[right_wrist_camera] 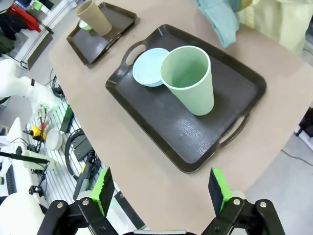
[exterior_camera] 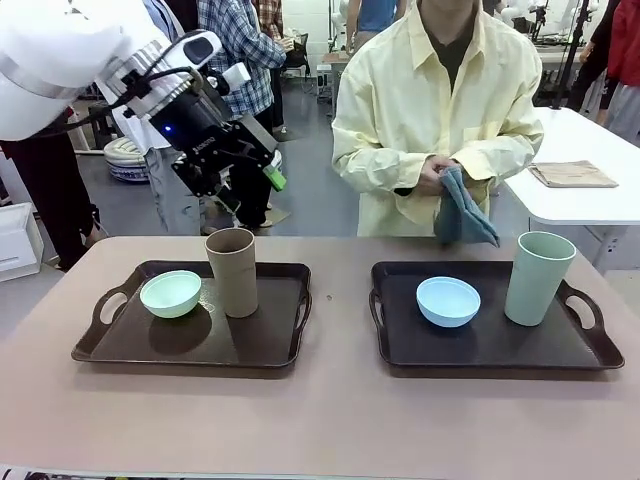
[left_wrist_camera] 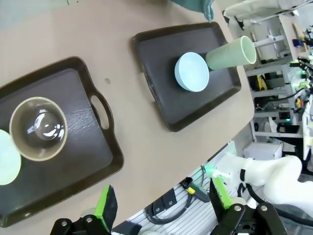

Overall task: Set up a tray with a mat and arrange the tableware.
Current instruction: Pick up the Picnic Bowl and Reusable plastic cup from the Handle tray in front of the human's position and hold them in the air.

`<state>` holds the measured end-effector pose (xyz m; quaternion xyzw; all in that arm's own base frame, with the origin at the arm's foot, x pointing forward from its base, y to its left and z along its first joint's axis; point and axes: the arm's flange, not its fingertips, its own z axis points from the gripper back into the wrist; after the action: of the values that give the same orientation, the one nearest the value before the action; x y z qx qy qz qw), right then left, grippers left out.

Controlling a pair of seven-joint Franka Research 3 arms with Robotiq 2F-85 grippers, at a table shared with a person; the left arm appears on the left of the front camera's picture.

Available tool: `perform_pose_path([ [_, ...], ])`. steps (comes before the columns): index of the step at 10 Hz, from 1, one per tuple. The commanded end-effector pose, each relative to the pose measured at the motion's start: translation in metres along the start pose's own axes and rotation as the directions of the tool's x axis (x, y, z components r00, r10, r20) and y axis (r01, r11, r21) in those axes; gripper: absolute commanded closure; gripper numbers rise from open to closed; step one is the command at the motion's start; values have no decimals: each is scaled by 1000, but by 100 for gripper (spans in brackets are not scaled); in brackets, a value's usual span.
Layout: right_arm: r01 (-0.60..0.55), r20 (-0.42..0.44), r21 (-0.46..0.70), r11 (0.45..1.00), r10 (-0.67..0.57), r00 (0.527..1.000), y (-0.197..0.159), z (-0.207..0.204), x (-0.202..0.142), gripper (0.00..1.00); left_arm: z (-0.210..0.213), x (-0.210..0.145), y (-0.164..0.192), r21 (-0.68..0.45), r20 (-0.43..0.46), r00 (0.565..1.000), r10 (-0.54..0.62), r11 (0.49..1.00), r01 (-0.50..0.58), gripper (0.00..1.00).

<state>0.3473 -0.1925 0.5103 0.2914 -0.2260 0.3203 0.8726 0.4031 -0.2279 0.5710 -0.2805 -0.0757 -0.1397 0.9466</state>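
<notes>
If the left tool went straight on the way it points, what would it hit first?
The left tool, open, would probably meet bare table between the left tray and right tray, near the left tray's handle; depth is unclear, so it might clip that handle.

Below our left claw [left_wrist_camera: 161, 200], black with bright green pads, we see a dark brown, wood-grained tray [left_wrist_camera: 83, 147] holding a tan-brown tumbler [left_wrist_camera: 38, 128] and a mint green bowl [left_wrist_camera: 7, 156], on a plain pinkish-beige table [left_wrist_camera: 142, 122]. Ahead of our right claw [right_wrist_camera: 160, 188], in the same black and green, a matching dark brown tray [right_wrist_camera: 195, 132] carries a pale green tumbler [right_wrist_camera: 188, 81] and a light blue bowl [right_wrist_camera: 146, 66]. Beyond that we see a teal-blue cloth [right_wrist_camera: 217, 19] beside a pale yellow shirt [right_wrist_camera: 279, 19].
</notes>
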Motion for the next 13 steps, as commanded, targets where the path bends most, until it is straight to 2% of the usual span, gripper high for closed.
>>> perform_pose_path([
  [1, -3, 19, -6, 1000, 3, 1000, 5, -6, 0, 0, -1, -9, 2, 7, -3, 1000, -14, 1000, 14, 0],
  [2, 0, 0, 0, 1000, 0, 1000, 0, 0, 0, 0, -1, -9, 2, 7, -3, 1000, -14, 1000, 14, 0],
  [3, -250, -42, 46, 967, 252, 967, -14, -17, 4, 0, 4, -3, 1, 0, 3, 1000, 1, 1000, -1, 0],
  [5, -391, -19, 53, 919, 393, 919, -50, -39, 19, 0, -14, 33, -42, 87, -73, 997, -34, 995, 40, 0],
  [7, -467, 30, 37, 883, 466, 884, -72, -47, 9, 0, -38, 60, -93, 299, -135, 991, 17, 954, 24, 0],
  [9, -559, 77, 39, 828, 555, 828, -90, -58, -5, 0, -69, 82, -138, 421, -164, 986, 13, 905, 58, 0],
  [11, -553, 153, 25, 833, 544, 825, -86, -73, -1, 0, -107, 96, -153, 483, -183, 983, 13, 872, 78, 0],
  [12, -583, 171, 21, 812, 572, 802, -76, -83, 4, 0, -124, 101, -152, 486, -189, 982, 18, 871, 77, 0],
  [13, -626, 143, 56, 778, 614, 776, -70, -93, 11, 0, -143, 110, -144, 459, -195, 981, 18, 885, 75, 0],
])
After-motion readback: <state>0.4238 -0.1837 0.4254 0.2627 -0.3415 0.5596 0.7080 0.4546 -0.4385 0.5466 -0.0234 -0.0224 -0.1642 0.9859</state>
